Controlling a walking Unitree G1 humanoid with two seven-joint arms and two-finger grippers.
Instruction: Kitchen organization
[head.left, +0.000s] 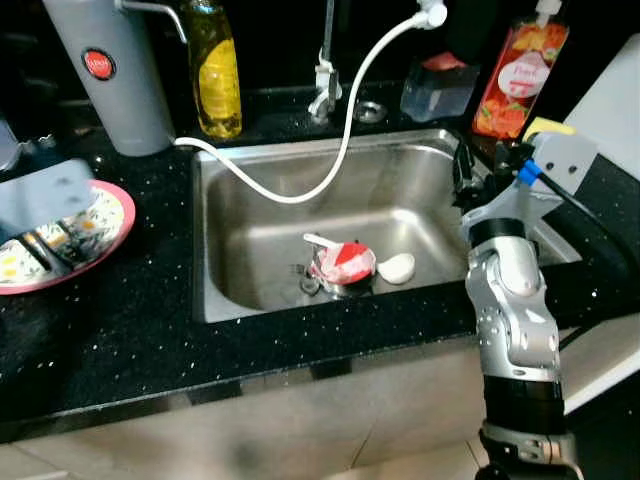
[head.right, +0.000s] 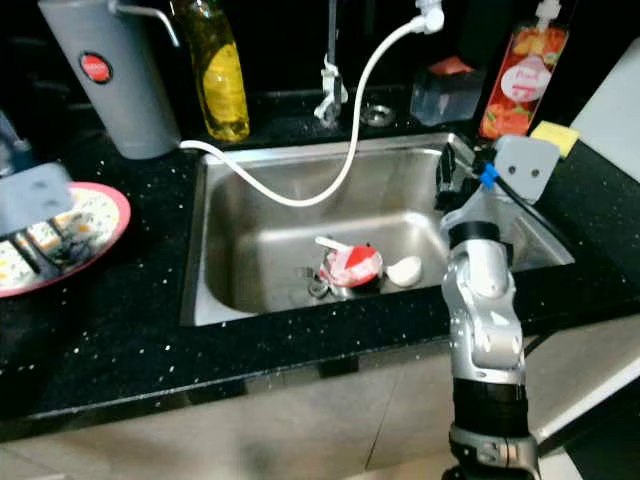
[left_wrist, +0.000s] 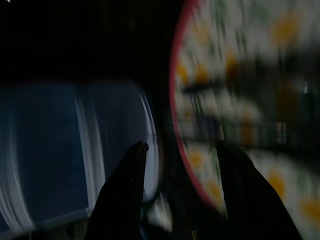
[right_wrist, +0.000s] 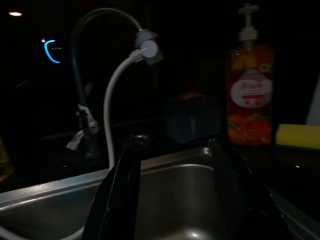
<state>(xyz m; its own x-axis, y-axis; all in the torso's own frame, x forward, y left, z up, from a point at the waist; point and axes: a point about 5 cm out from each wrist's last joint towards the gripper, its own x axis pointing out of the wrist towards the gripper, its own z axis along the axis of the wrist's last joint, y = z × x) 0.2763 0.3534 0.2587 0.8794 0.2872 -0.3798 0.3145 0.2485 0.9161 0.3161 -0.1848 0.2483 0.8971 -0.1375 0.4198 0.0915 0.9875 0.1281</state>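
Black speckled stone makes up the worktop (head.left: 130, 330), and nearest the camera the silver right arm rises in front of the steel sink (head.left: 240, 290). The right tool (right_wrist: 172, 150) hangs above the sink's right side with its two black fingers spread apart and nothing between them, pointed toward the back wall.

Down in the basin, at the drain, lie a small red and white bowl (head.left: 342, 264) with a white spoon handle sticking out, and a white rounded piece (head.left: 397, 268) just beside it. Both sit below the right tool and to its left, well apart from its tips. I judge the bowl light but hard, probably wet and slippery; its rim looks like the best place to pinch. The white piece looks small and smooth, and may slide.

On the left of the worktop, the left tool (left_wrist: 180, 150) hovers over the pink-rimmed flowered plate (head.left: 110, 238), fingers parted and empty. The plate is likely ceramic, stiff and breakable, best taken at its edge.

Further back stand a grey jug (head.left: 110, 70), a yellow oil bottle (head.left: 215, 70), the tap with its white hose (head.left: 340, 150), and an orange soap bottle (head.left: 520, 75).
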